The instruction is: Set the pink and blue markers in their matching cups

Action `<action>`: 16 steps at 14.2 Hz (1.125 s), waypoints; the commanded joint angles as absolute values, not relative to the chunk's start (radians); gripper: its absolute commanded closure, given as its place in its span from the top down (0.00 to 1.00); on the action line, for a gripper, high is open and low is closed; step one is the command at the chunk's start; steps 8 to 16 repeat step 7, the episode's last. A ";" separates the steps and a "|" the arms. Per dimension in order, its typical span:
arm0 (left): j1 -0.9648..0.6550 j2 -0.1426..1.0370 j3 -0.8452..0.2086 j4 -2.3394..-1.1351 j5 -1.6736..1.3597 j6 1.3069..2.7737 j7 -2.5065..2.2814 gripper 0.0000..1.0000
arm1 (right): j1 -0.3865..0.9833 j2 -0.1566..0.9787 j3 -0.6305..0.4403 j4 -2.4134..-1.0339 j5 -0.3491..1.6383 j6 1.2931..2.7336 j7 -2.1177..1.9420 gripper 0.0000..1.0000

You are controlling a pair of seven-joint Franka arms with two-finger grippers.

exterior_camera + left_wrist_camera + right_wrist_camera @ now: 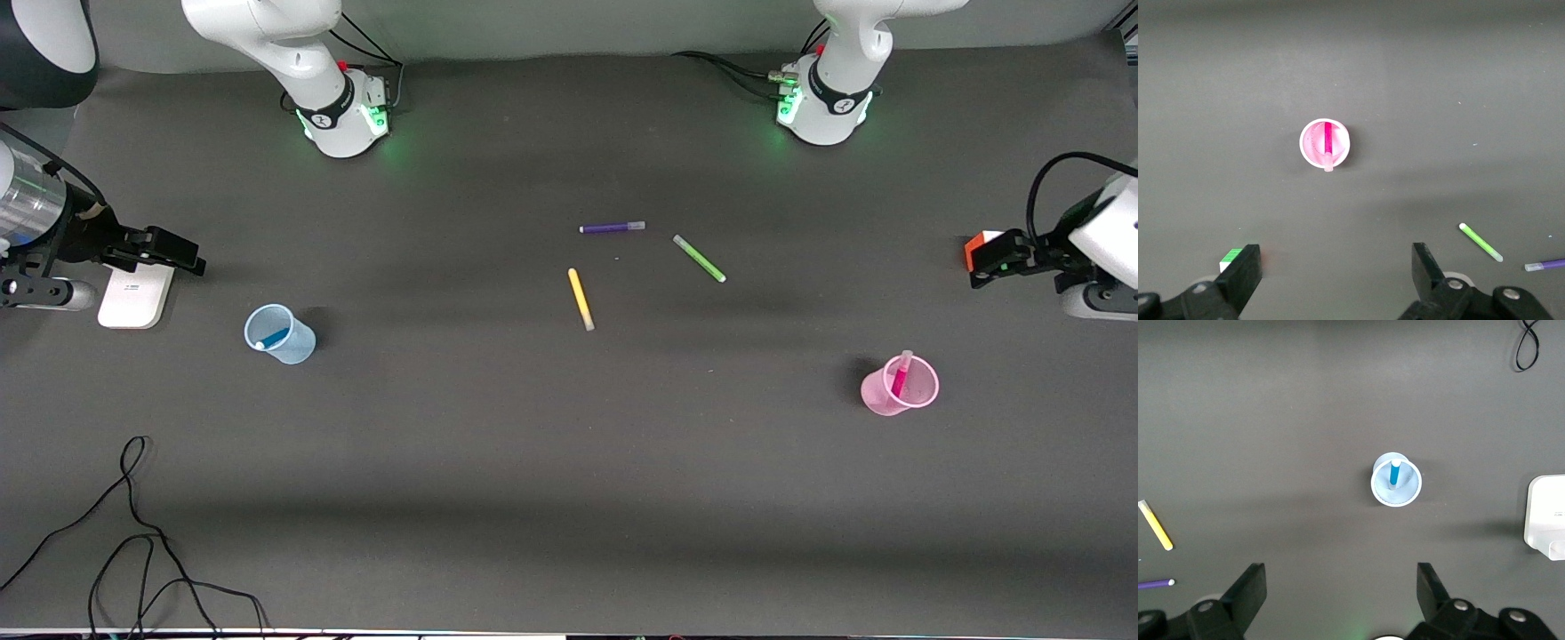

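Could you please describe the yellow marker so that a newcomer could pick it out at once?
Three loose pens lie mid-table, between the blue cup and pink cup. Nearest the front camera is the yellow marker; the purple pen and green pen lie farther back.

Blue marker (273,339) in blue cup (284,340); pink marker (901,374) in pink cup (892,394).

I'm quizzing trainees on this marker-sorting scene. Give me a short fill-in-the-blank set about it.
1. The pink marker stands in the ____ cup.
2. The blue marker rests inside the ____ cup.
3. The left gripper and right gripper both have their fingers ____.
4. The yellow pen lies on the ____.

Missing words: pink; blue; open; table
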State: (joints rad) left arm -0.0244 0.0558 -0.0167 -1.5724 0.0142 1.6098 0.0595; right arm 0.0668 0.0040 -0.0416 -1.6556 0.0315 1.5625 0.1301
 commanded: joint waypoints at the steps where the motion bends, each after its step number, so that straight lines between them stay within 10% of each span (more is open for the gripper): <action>1: -0.052 0.003 0.008 -1.617 0.005 1.602 0.051 1.00 | 0.022 0.011 0.001 -1.643 0.051 1.572 0.132 1.00; 16: -0.051 -0.006 0.008 -1.617 0.006 1.594 0.008 1.00 | 0.031 0.025 0.005 -1.638 0.038 1.618 0.141 1.00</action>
